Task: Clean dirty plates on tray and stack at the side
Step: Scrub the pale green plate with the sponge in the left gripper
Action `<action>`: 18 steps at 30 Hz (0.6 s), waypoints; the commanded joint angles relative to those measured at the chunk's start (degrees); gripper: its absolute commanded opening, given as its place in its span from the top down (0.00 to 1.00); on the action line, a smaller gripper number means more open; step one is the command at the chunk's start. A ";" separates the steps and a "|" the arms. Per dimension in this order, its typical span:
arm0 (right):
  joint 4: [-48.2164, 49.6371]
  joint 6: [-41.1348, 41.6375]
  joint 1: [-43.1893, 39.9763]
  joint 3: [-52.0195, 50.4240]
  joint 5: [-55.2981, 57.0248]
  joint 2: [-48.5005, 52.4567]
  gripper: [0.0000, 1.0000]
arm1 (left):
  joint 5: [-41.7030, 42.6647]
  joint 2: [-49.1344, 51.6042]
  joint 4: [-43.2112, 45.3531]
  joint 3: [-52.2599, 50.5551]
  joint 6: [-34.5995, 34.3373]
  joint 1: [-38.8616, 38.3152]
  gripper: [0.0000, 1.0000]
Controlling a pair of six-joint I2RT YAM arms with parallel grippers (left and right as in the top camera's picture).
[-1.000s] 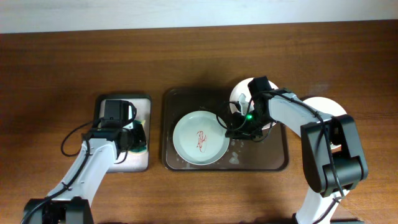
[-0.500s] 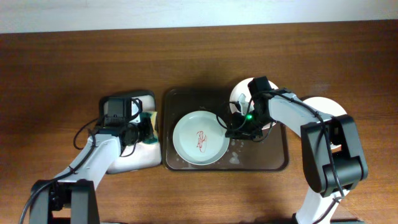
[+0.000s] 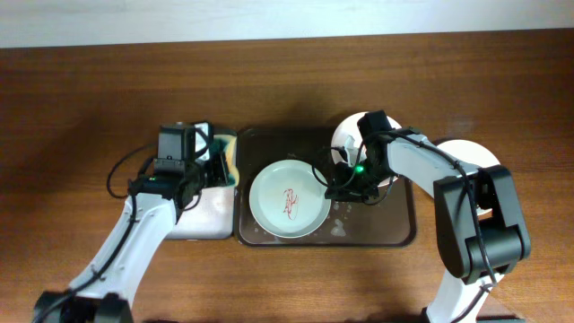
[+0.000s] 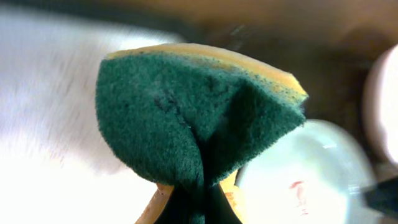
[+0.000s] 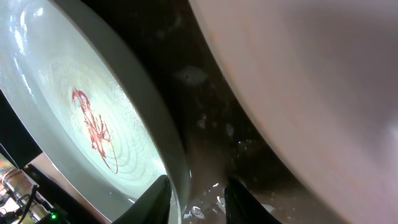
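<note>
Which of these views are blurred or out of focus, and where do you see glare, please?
Overhead: sharp, evenly lit, soft shadows only. Left wrist: the sponge is fairly sharp; the white sponge tray and red-marked plate behind it are blurred. Right wrist: that plate is in focus, the pale plate close at right is a blur, and wet glints dot the tray.

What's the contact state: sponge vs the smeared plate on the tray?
Apart. Overhead view: the sponge, clamped in the left gripper, hangs at the left rim of the tray, and a strip of bare dark tray shows between it and the plate.
</note>
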 commanded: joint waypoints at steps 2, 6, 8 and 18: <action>-0.26 0.46 0.00 -2.03 3.98 1.49 0.69 | 1.09 -1.42 -0.42 1.81 -3.04 -8.00 1.00; -0.28 0.44 0.00 -2.03 3.98 1.49 0.69 | 1.05 4.98 1.36 1.81 -12.22 -18.73 1.00; -0.31 0.46 0.00 -2.03 3.98 1.49 0.69 | 1.09 9.64 4.17 1.81 -16.81 -21.70 1.00; -1.73 3.80 0.00 -2.03 8.94 1.49 0.68 | -4.68 18.34 6.05 1.81 -19.67 -26.53 1.00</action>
